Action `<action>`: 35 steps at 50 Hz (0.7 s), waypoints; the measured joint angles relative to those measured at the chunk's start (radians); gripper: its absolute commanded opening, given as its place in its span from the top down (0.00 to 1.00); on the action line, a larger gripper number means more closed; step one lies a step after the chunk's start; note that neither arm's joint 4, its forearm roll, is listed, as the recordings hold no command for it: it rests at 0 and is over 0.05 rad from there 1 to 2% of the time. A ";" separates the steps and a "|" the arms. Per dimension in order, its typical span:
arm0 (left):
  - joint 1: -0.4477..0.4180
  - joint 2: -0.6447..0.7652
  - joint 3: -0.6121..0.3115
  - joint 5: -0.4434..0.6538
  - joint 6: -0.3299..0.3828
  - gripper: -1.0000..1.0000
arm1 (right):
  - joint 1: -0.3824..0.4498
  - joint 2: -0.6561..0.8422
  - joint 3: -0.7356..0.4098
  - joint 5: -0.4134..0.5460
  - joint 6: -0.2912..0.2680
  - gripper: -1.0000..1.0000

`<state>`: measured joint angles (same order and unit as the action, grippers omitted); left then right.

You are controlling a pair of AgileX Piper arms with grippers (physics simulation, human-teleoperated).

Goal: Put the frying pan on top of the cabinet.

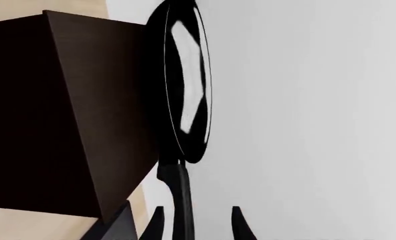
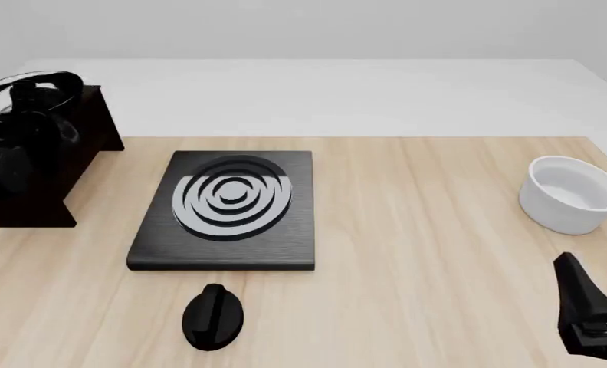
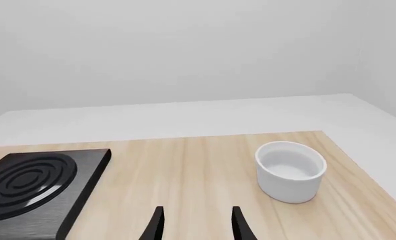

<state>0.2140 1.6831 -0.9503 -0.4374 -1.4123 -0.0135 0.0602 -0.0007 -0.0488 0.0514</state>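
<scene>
Up at the far left of the wooden table point(image 2: 416, 253), the round glossy black frying pan point(image 2: 33, 86) sits at the top of the big dark brown wooden cabinet point(image 2: 73, 146), its rim showing above the flat top. The left arm's dark bulk crowds over that same corner. From the left wrist camera, the pan point(image 1: 184, 80) lies right against the cabinet's top face point(image 1: 104, 125), grey-white reflections gleaming on its inside. Its long thin black handle point(image 1: 179, 200) runs straight back from the bowl toward the left gripper point(image 1: 198, 225), so the pan's long axis lines up with the fingers. The handle passes between the two dark fingertips point(image 1: 241, 227), nearer one than the other; whether they pinch it I cannot tell.

The right gripper point(image 3: 196, 222) hangs low over the near right of the table, fingers spread apart with nothing between them. Ahead of it stands the white round bowl point(image 3: 290, 171). Mid-table lies the square black burner plate with silver rings point(image 2: 227, 208), and just in front of it a black knob point(image 2: 212, 316).
</scene>
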 measured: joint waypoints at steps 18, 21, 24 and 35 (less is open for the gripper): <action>-0.015 -0.016 0.027 0.011 0.024 0.00 | 0.003 0.000 0.000 0.001 -0.005 0.00; -0.019 -0.021 0.033 0.013 0.027 0.00 | 0.003 0.001 0.000 0.001 -0.005 0.00; -0.022 -0.027 0.040 0.014 0.030 0.00 | 0.003 0.001 0.000 0.000 -0.006 0.00; -0.033 -0.056 0.083 0.010 0.044 0.00 | 0.003 0.000 0.000 0.000 -0.005 0.00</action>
<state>0.1807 1.6271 -0.8668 -0.4276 -1.3686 -0.0101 0.0607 -0.0009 -0.0490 0.0461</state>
